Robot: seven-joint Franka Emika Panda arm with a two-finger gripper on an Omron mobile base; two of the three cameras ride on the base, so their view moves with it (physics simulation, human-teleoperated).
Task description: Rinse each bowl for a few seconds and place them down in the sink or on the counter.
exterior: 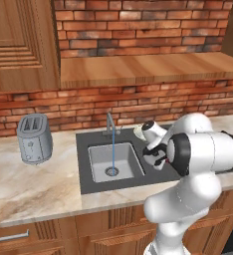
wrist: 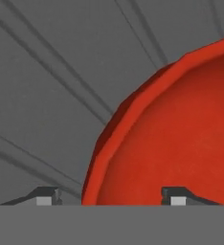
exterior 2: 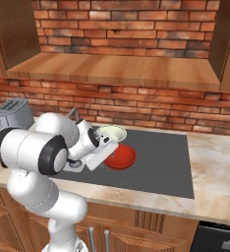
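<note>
At the far left of the counter [exterior: 49, 189] stands a silver toaster [exterior: 34, 138], well apart from everything else. Next comes the sink [exterior: 86, 169], its steel basin [exterior: 99, 158] taking a thin stream of water from the faucet [exterior: 110, 124] straight down onto the drain [exterior: 112, 171]. Right of the basin, on the ribbed drainboard [exterior 2: 161, 167], sits the red bowl [exterior 2: 123, 156], upright, with the cream-green bowl [exterior 2: 113, 132] just behind it, toward the brick wall [exterior 2: 136, 106]; from the right base view I cannot tell whether the two touch. The gripper [wrist: 109, 195] hangs low over the near-left rim of the red bowl. In the hand view its two fingertips [wrist: 47, 196] stand wide apart, one over the grey ribs outside the bowl and the other over the red inside, so the rim runs between them. The jaws are spread and press on nothing; the bowl lies on the drainboard by its own weight, unheld.
</note>
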